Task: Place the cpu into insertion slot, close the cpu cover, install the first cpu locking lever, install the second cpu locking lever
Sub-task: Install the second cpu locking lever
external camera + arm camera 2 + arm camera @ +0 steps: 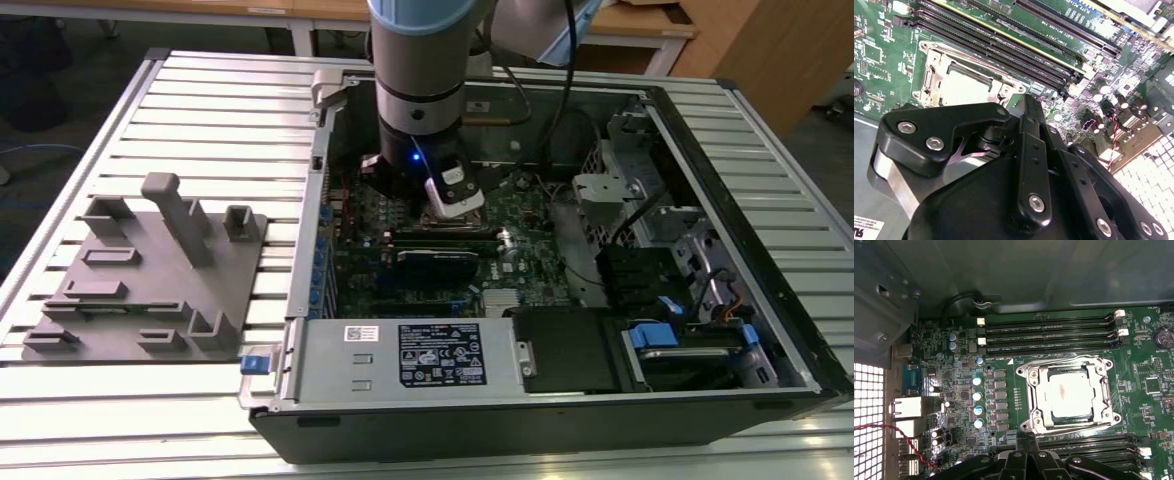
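Observation:
In the first wrist view the cpu [1068, 392], a silvery-grey square with a faint reddish smear, lies in the insertion slot [1089, 415] on the green board. The cpu cover [1036, 390], a silver frame with a square window, lies flat around the chip. Thin metal rods run along two sides of the frame; whether they are latched I cannot tell. My gripper [1026, 440] hovers just beside the socket with its black fingers together and nothing between them. The second wrist view shows the gripper [1028, 107] next to the cover [934, 75]. In the exterior view the gripper [447, 212] hangs inside the open computer case.
Long black memory slots [1049, 330] flank the socket on both sides. A red wire [909, 440] runs near the rear ports. The power supply [414, 355] and the drive cage [667, 280] crowd the case. A grey fixture plate [147, 270] lies at the exterior view's left.

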Motion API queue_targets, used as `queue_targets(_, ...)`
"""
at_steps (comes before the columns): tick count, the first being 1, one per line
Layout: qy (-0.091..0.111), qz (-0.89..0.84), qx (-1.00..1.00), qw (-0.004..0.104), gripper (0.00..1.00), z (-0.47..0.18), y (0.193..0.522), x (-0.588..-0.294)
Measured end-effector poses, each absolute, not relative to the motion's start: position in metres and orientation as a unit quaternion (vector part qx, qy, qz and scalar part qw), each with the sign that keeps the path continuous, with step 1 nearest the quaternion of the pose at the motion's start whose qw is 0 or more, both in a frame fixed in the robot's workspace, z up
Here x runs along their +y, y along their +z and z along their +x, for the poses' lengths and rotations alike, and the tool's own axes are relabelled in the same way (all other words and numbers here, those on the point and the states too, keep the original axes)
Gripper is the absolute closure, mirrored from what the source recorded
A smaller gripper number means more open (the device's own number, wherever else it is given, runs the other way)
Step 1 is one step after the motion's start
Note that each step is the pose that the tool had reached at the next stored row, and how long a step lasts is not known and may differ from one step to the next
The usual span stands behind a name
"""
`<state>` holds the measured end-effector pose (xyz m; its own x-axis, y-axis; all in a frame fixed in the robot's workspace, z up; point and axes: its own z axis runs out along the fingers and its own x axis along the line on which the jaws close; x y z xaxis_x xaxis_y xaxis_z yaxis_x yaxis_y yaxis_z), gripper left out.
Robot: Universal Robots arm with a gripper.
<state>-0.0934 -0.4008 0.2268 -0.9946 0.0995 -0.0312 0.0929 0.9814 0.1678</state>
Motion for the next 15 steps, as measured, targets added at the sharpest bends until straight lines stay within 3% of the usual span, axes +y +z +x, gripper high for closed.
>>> queue_targets(15,0.083,0.048,0.995,0.02,0.9,-0.0934,0.2304,-0.4008)
